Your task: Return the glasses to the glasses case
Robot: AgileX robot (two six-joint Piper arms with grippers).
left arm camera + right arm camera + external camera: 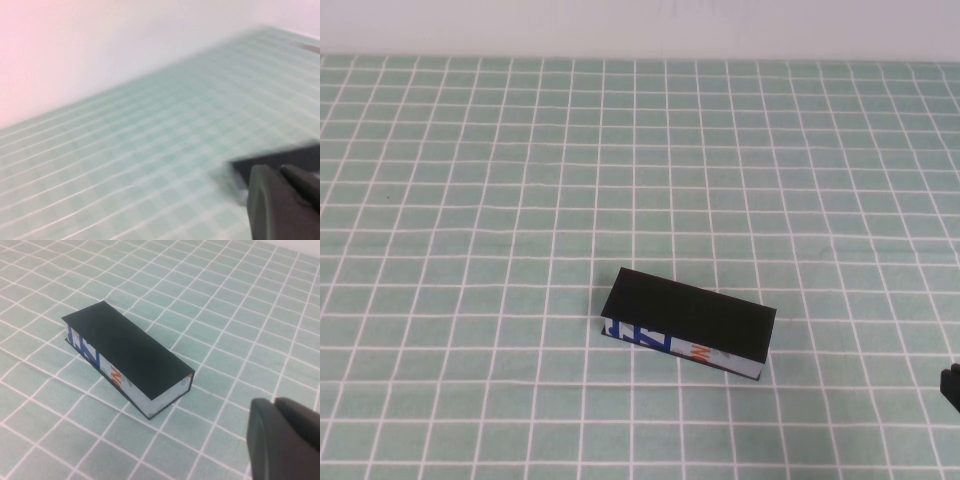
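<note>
The glasses case (688, 318) lies with its lid shut near the middle of the table, black on top, its white front side with blue and orange print facing me. It also shows in the right wrist view (127, 352), and as a dark blur in the left wrist view (280, 159). The glasses are not in view. My right gripper (275, 403) is shut and empty, low at the right of the case and apart from it; only a black tip of the right gripper (950, 385) shows at the high view's right edge. My left gripper (281, 171) is shut, empty and outside the high view.
A green cloth with a white grid (470, 200) covers the whole table. A pale wall (640, 25) runs along the far edge. Nothing else stands on the cloth.
</note>
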